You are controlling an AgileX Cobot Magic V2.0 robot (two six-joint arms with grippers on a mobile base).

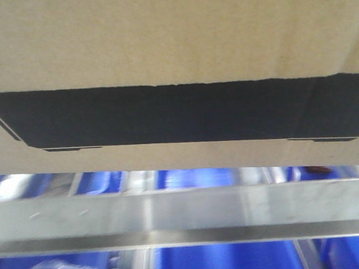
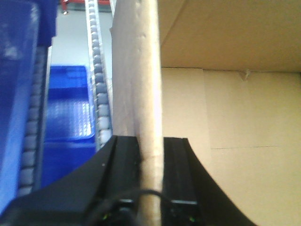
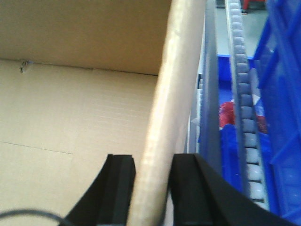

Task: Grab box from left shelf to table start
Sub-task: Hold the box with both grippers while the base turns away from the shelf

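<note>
With the box (image 1: 173,37) over the front rail (image 1: 184,210) of the left shelf (image 2: 99,103), bins (image 1: 199,261) behind and below it, left gripper (image 2: 151,146) astride the box's left wall, right gripper (image 3: 153,162) astride the right.

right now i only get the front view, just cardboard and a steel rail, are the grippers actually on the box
Observer: The left one is. In the left wrist view, the left gripper is clamped on a side wall of the box.
Operator: and the right
Observer: The right gripper is clamped on the opposite wall, with one finger inside the box and one outside.
Operator: anything close on that side
Observer: Yes, a roller track and a blue bin sit just outside that wall.
</note>
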